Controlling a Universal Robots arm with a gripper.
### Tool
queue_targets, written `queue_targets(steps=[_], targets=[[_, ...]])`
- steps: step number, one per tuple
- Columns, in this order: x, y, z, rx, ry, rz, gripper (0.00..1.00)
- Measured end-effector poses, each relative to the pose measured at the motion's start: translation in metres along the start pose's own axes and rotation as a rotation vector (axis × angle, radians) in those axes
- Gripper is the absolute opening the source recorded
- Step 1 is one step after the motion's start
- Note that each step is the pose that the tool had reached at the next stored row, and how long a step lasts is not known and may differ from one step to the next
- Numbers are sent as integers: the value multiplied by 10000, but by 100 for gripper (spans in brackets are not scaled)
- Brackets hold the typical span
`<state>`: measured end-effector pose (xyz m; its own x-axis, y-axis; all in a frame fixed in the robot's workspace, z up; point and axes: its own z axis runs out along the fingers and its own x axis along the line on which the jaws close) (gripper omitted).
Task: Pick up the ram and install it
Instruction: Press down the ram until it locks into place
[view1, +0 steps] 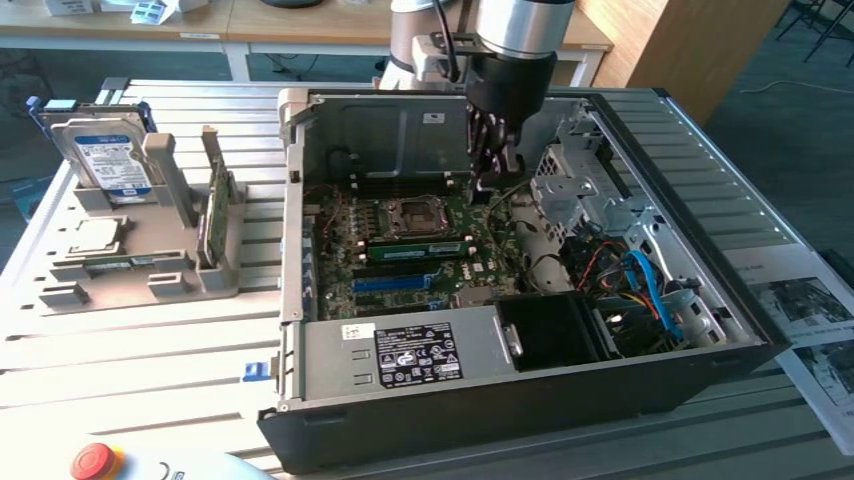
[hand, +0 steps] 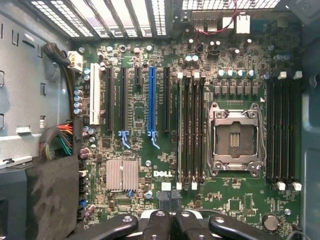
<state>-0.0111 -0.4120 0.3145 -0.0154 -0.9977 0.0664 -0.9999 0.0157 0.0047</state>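
Nearest the wrist camera is my gripper (hand: 172, 210). Its black fingers (hand: 157, 222) are drawn together, with only a thin dark seam between them, and I see nothing clamped there. Beyond them the motherboard (hand: 140, 165) lies face-on. On it are a blue expansion slot (hand: 151, 100), a ribbed silver heat sink (hand: 122, 175), a row of dark memory slots (hand: 192, 130), and the CPU socket (hand: 236, 140) just beside that row.

In the exterior view I hang inside the open computer case (view1: 534, 410), tips down, above the board and off the socket's side toward the exterior view's right. The ram (view1: 420, 249) stands on edge in a slot just beside the socket, on the socket's near side, running level along it. I am near the ram's end but apart from it.

Outside the case, toward the exterior view's left, a grey holder (view1: 80, 285) sits on the slatted table (view1: 134, 350). It carries a hard drive (view1: 107, 150) standing upright and a second green stick (view1: 218, 205), also upright on its edge. A red button (view1: 94, 460) sits at the table's near corner.
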Motion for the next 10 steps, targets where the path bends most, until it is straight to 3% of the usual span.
queue_targets(steps=[10], targets=[[-43,-14,-3,0,0,0,10]])
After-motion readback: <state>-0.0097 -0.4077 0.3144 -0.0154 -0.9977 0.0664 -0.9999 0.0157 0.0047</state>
